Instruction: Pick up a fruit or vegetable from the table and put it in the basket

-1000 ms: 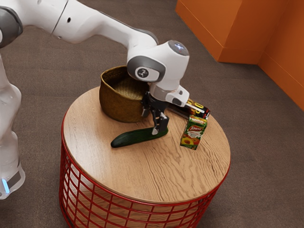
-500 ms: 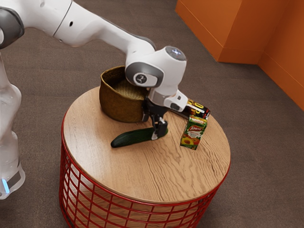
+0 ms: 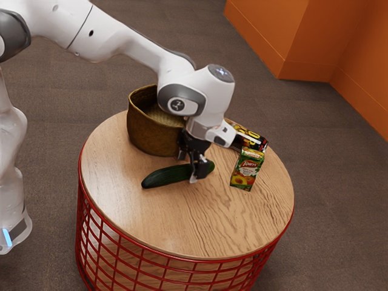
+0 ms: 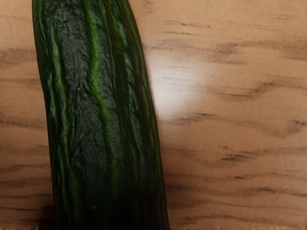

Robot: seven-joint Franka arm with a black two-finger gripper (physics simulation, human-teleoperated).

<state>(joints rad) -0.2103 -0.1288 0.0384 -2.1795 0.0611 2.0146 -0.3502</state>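
The lettering on the green carton (image 3: 246, 171) and dark package (image 3: 259, 143) is unreadably small.

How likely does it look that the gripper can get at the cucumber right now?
Probably yes: the gripper is low at the end of the cucumber nearer the juice carton, nothing visible lies on it, and the basket stands apart from it.

dark green cucumber (image 4: 100, 120) — lighter lengthwise streaks, tan tabletop (image 3: 121, 200), wavy brown grain, red grid frame (image 3: 194, 260), olive-brown basket (image 3: 148, 133), green carton (image 3: 250, 163) — orange fruit print, orange wall (image 3: 309, 36)
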